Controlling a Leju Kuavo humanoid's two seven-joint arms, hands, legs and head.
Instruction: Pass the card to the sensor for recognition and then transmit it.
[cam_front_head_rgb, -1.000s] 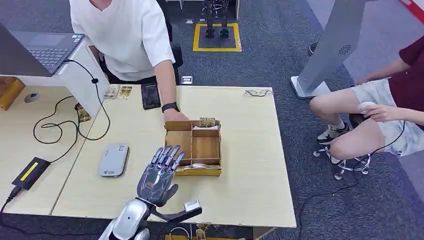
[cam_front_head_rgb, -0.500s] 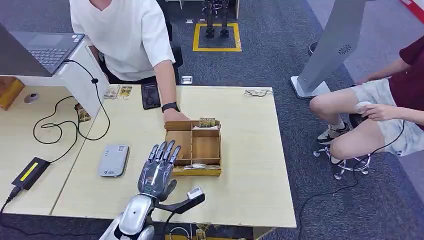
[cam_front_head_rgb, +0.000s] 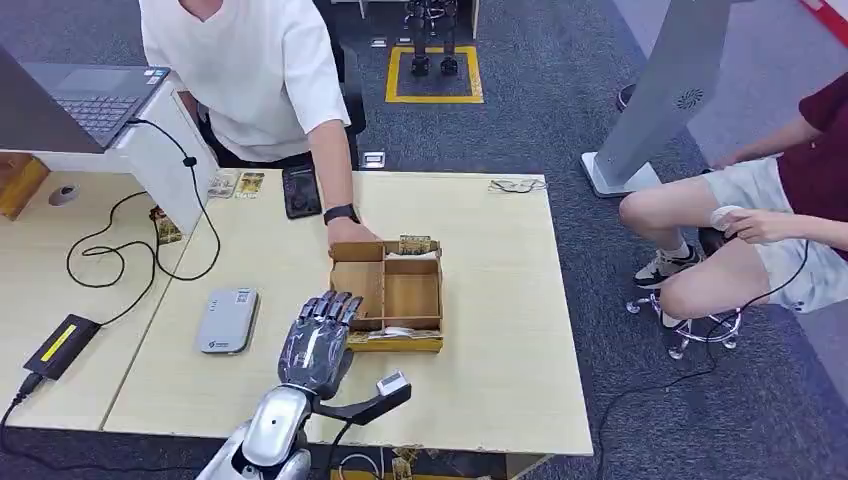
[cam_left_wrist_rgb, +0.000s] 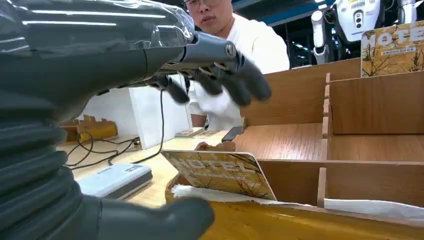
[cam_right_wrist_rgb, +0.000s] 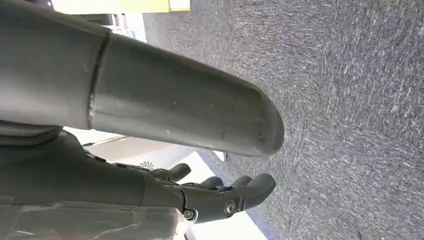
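A printed card (cam_left_wrist_rgb: 220, 172) leans in the near slot of a wooden divided box (cam_front_head_rgb: 439, 290), and the same slot's white lining shows as a pale strip along the box front. My left hand (cam_front_head_rgb: 318, 345) hovers at the box's near left corner. It holds nothing: the fingers (cam_left_wrist_rgb: 220, 77) are spread above the card and the thumb (cam_left_wrist_rgb: 165, 220) lies below it. A grey flat sensor (cam_front_head_rgb: 227, 320) lies on the table left of the hand. My right hand (cam_right_wrist_rgb: 220, 197) hangs over the carpet with loosely extended fingers, holding nothing.
A person in a white shirt rests a hand (cam_front_head_rgb: 350, 232) on the box's far left corner. Another card (cam_front_head_rgb: 414, 243) stands at the box's back. A phone (cam_front_head_rgb: 301, 190), cables (cam_front_head_rgb: 130, 250) and a laptop (cam_front_head_rgb: 85, 100) lie further left. A seated person (cam_front_head_rgb: 760, 220) is to the right.
My left hand has edged toward the box's near left corner, and its fingers have tipped down over the near slot. The person's hand has stayed on the box.
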